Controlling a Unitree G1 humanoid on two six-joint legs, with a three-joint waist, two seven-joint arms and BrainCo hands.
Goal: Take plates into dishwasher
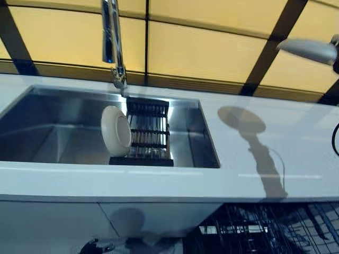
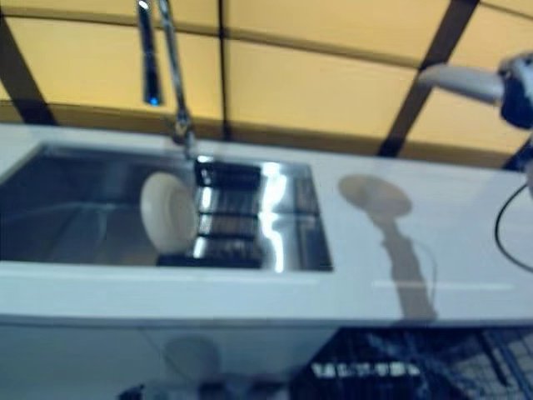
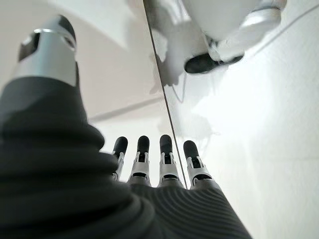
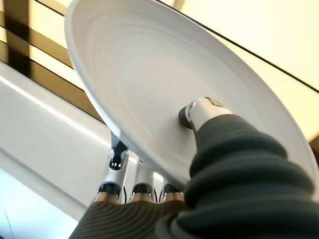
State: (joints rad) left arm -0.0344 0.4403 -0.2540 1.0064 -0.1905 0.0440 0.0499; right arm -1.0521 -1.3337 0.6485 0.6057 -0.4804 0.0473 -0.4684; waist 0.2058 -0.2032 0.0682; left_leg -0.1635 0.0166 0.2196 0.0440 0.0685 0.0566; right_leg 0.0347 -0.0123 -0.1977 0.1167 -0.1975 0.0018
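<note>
1. A white countertop [image 1: 275, 137] runs below yellow wall panels [image 1: 206, 50], with a steel sink [image 1: 47, 132] set in.
2. My right hand [image 4: 209, 117] pinches a white round plate [image 4: 149, 94], raised over the counter's right end.
3. Another white plate [image 1: 115, 130] stands in the sink's black rack [image 1: 148, 135].
4. My left hand [image 3: 159, 164] hangs low, fingers straight, empty.

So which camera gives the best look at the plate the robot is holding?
The right wrist view: the held plate fills it, pinched by the right hand. The eye views catch only its edge, top right; the left wrist view shows none.

The left hand [image 3: 164, 164] hangs with fingers straight — holding nothing — before a pale cabinet front [image 3: 119, 64].
</note>
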